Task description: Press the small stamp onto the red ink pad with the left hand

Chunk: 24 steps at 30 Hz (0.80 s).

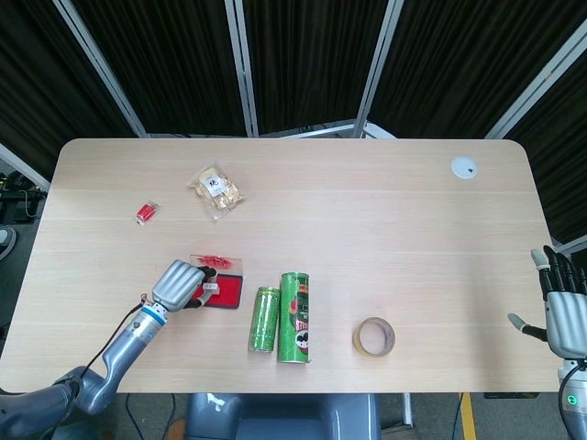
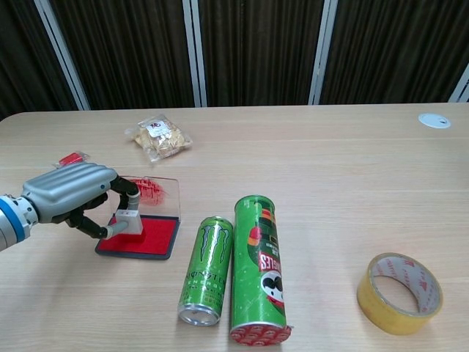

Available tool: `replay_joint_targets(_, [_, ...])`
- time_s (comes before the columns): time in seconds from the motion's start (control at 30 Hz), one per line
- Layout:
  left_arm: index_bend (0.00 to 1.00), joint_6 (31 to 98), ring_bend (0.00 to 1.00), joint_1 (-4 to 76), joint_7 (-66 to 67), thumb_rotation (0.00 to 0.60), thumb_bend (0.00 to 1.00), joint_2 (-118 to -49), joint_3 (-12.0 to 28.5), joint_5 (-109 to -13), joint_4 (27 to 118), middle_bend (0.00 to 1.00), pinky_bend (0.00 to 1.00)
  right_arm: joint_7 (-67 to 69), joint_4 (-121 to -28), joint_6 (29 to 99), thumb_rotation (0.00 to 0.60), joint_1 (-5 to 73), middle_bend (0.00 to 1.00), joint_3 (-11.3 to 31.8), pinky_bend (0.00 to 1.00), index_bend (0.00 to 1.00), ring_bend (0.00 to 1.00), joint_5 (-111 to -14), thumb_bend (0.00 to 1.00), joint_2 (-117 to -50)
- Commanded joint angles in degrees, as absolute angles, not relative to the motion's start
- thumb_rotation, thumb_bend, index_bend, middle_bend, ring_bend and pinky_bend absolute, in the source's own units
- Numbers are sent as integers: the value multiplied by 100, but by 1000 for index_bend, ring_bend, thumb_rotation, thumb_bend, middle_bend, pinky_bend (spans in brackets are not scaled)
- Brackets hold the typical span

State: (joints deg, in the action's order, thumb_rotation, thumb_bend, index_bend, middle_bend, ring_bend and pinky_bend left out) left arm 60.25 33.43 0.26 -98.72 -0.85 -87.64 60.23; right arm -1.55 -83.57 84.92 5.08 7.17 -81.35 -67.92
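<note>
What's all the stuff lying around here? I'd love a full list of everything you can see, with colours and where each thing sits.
Small white stamp: one, white, pinched in the left robot hand, on the ink pad's back-left part.
Red ink pad in a dark tray: one, red, front left of the table, its clear lid standing open behind it.
Green drink can: one, green, lying on its side right of the pad.
Green crisp tube: one, green with a red end, lying beside the can.
Yellow tape roll: one, yellow, front right.
Clear snack bag: one, clear with tan contents, far left.
Small red packet: one, red, far left edge.
White round disc: one, white, far right corner.
Wooden table: one, light wood.
Left robot hand: one, silver, holds the stamp.
Right robot hand: one, grey, off the table's right edge, empty.
</note>
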Motion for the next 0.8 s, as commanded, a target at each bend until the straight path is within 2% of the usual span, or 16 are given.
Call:
replay_joint_targets(0.03, [669, 6083, 919, 3329, 13, 600, 413, -9856, -91, -8798, 6029, 612, 984, -152, -8365, 8495, 600, 505, 0, 715, 0, 0, 0, -8137, 0, -6787])
replay_joint_targets(0.33, [670, 6362, 919, 3301, -146, 600, 413, -9606, 15, -8850, 6338, 612, 985, -159, -8390, 8500, 600, 502, 0, 708, 0, 0, 0, -8147, 0, -6777])
replay_joint_targets(0.6, [667, 6544, 919, 3218, -432, 600, 413, -8903, 175, -8724, 6832, 612, 985, -175, -8411, 8483, 600, 512, 0, 694, 0, 0, 0, -8167, 0, -6775])
replay_joint_targets(0.8, [661, 6388, 918, 3065, -630, 600, 413, -8668, 121, -8492, 6446, 607, 982, -208, -8444, 8483, 600, 519, 0, 677, 0, 0, 0, -8198, 0, -6776])
